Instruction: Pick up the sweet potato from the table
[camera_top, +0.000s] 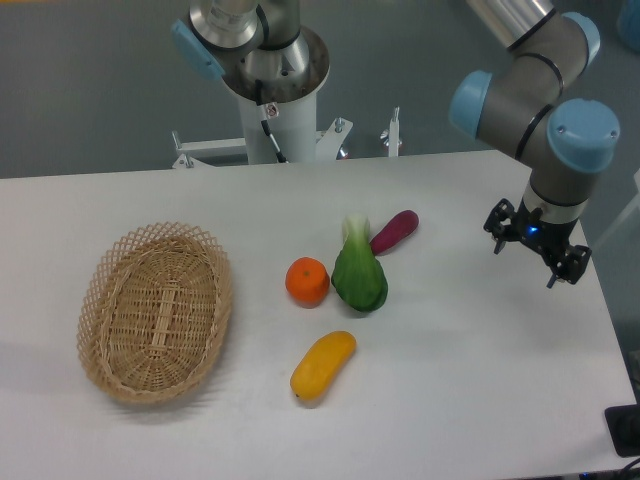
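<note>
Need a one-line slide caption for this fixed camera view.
Open gripper hovers right of the sweet potato, which lies on the table beside a bok choy.

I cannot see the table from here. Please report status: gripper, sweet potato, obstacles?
Gripper open, empty, right of the produce. Sweet potato on table, untouched. Bok choy touches its left end.

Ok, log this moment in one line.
gripper open, empty, right of sweet potato | potato on table, touching bok choy | grasp pending

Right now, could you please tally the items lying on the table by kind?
Sweet potato: 1
Bok choy: 1
Orange: 1
Yellow fruit: 1
Wicker basket: 1
Total: 5
</note>
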